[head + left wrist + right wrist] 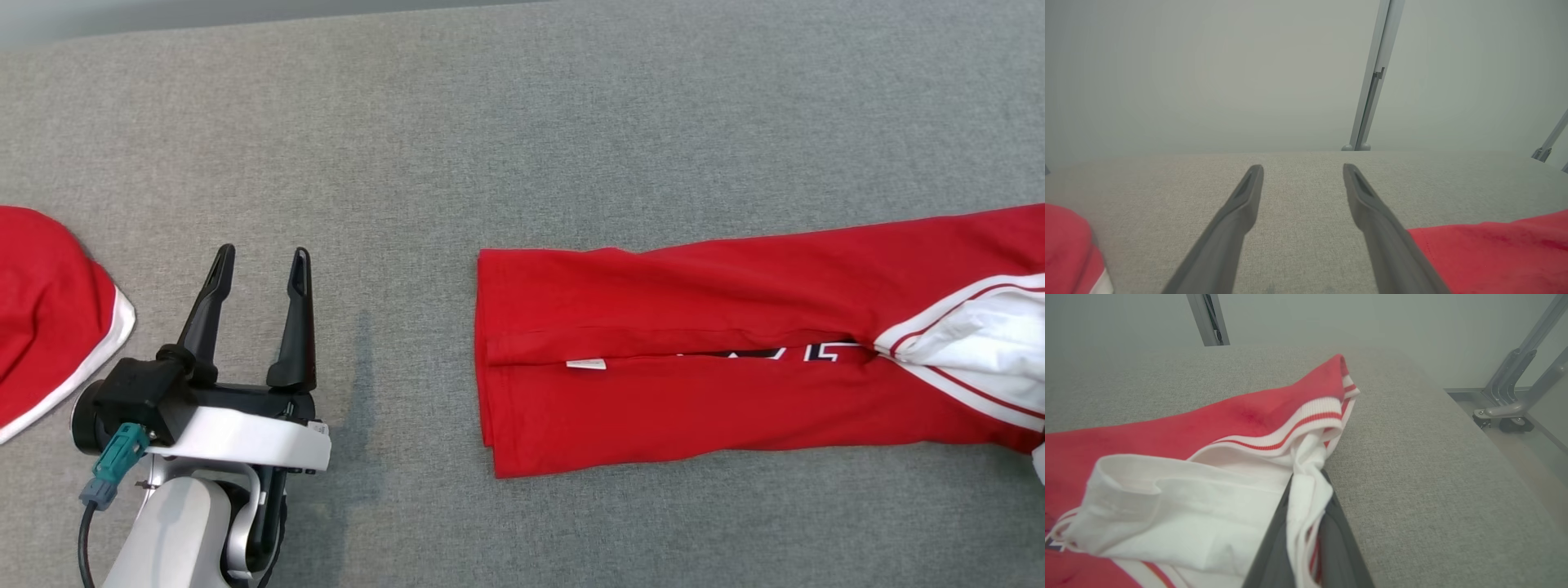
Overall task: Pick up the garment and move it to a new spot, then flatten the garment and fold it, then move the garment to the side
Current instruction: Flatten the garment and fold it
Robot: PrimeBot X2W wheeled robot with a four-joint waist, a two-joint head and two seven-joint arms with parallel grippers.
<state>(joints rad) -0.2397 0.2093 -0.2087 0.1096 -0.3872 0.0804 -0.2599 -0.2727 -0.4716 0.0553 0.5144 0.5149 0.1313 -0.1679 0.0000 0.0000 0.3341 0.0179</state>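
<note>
Right pincer [1308, 476] comes up from btm centre, its two dark fingers [1274, 547] closed tight on a pinched strip of white cloth w/ red stripes. That strip is part of the red knit garment [1167, 433]. The garment lies across the view's left half on the grey woven-fabric surface [1433, 477]. A white ribbed band w/ red stripes [1306, 416] edges the red panel & rises to a peak near top centre. A loose white fold [1167, 498] bunches up left of the fingers. Dark lettering peeks in at far left edge, unreadable. Beyond the surface: a grey metal post [1208, 318] at top, angled metal struts [1515, 392] at upper right, pale wall behind.
</note>
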